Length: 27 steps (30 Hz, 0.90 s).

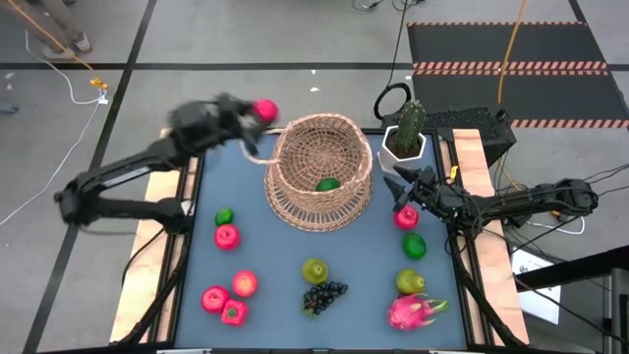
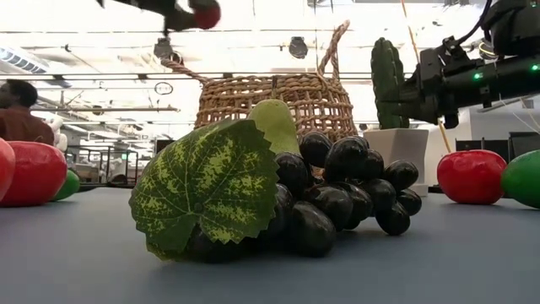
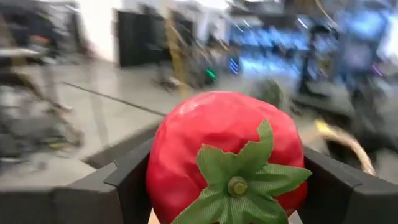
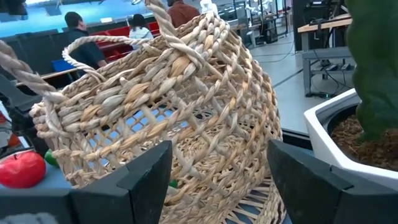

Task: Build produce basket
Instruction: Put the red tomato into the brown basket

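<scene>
The tan wicker basket (image 1: pixel 319 172) stands on its base at the table's far middle, with a green lime (image 1: pixel 327 184) inside. My left gripper (image 1: pixel 257 113) is raised above the table just beyond the basket's far-left rim, shut on a red fruit (image 3: pixel 217 143) with a green leafy cap. It also shows high in the low view, left gripper (image 2: pixel 198 15). My right gripper (image 1: pixel 403 187) is open, raised beside the upper part of the basket's right wall (image 4: pixel 205 124). Its fingers point at the weave and I see no touch. My left gripper pinches the red fruit between its two fingers (image 3: pixel 134 180), one on each side of the fruit's body (image 3: pixel 168 155). The green leafy cap (image 3: pixel 239 180) faces the wrist camera. The fruit is lifted clear, high above the table.
A cactus in a white pot (image 1: pixel 406 133) stands close behind my right gripper. On the table lie red apples (image 1: pixel 227 236), (image 1: pixel 406 217), limes (image 1: pixel 415 246), pears (image 1: pixel 314 270), a grape bunch (image 2: pixel 337 190) and a pink dragon fruit (image 1: pixel 411 311). People sit in the room beyond.
</scene>
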Motion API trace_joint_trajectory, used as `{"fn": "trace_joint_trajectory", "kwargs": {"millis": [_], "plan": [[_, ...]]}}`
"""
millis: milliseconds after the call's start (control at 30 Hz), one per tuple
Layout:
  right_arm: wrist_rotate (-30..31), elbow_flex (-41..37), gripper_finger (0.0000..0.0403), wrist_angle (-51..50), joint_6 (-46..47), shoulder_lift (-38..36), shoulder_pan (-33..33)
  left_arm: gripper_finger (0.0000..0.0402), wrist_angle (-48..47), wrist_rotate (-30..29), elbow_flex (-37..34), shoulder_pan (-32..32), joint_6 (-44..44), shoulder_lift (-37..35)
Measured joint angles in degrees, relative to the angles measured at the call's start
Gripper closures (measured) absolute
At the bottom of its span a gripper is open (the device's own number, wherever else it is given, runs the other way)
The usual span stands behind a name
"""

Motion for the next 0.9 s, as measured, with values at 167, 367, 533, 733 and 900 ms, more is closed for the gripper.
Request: {"fn": "trace_joint_trajectory", "kwargs": {"millis": [167, 367, 533, 733, 900], "plan": [[0.0, 0.0, 0.0147, 0.5, 0.1, 0.0, -0.5, 0.0106, 10.7, -0.9, -0.3, -7.9, 3.1, 15.9], [-0.2, 0.0, 0.0147, 1.7, 0.7, 0.0, -0.5, 0.0104, 9.0, 2.0, 5.5, -9.1, 1.0, 28.1], [-0.3, 0.0, 0.0147, 1.7, 0.6, 0.0, -0.5, 0.0103, -7.3, 1.6, 13.2, -8.6, 3.6, 36.0], [0.0, 0.0, 0.0147, 1.8, 1.0, 0.0, -0.5, 0.0088, -11.0, -1.6, 17.8, -7.5, 2.4, 41.6], [0.2, 0.0, 0.0147, 2.1, 1.6, 0.0, -0.5, 0.0037, -11.7, -1.7, 19.4, -6.7, 2.4, 42.1]]}}
